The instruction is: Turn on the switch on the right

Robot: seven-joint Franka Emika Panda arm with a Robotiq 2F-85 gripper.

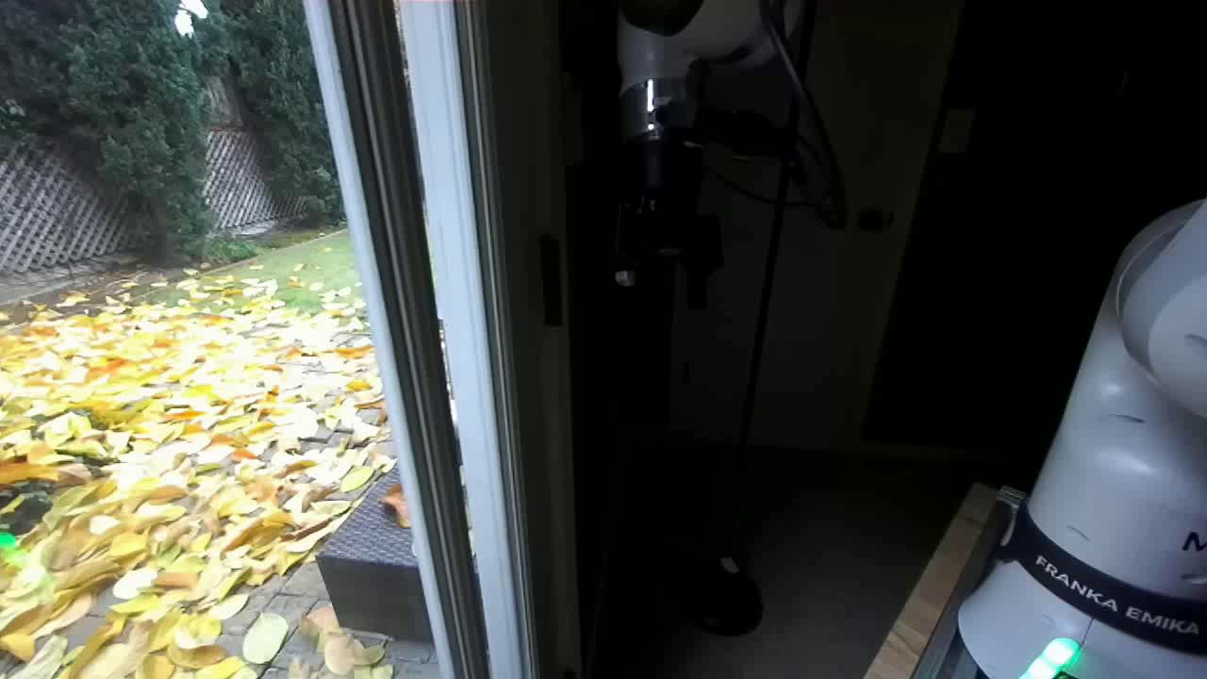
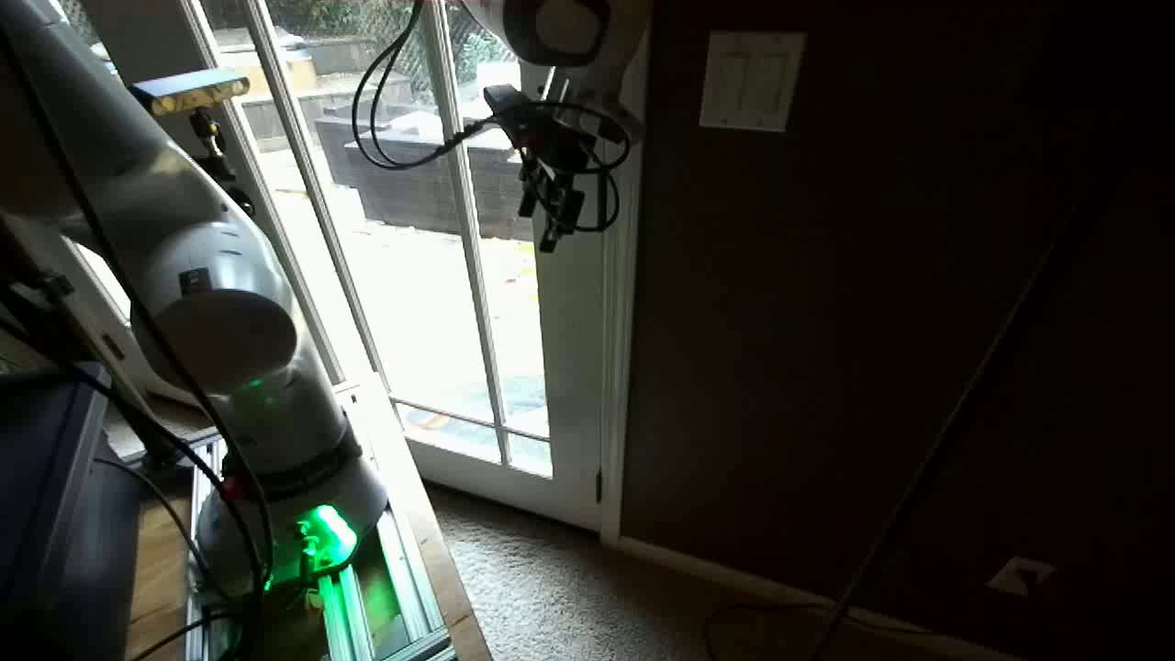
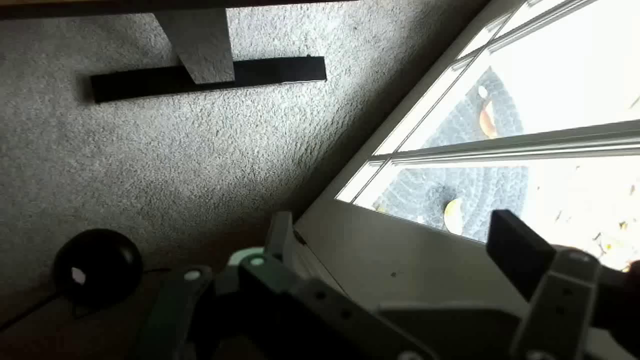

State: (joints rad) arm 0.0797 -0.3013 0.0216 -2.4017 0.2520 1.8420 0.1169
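While the robot arm [image 2: 229, 330] is mounted near on the left in an exterior view, the gripper [image 3: 392, 227] is held raised before the glass door [image 2: 576, 386], with fingers [image 3: 517, 245] widely spread and nothing gripped. Farther right, on the dark wall [image 2: 780, 321], a white plate [image 2: 755, 83] is seen; the right switch [image 2: 776, 84] is found on it, but its position cannot be told.

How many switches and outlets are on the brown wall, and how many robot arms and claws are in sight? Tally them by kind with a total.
Switches: 2
Outlet: 1
Arm: 1
Claw: 1
Total: 5
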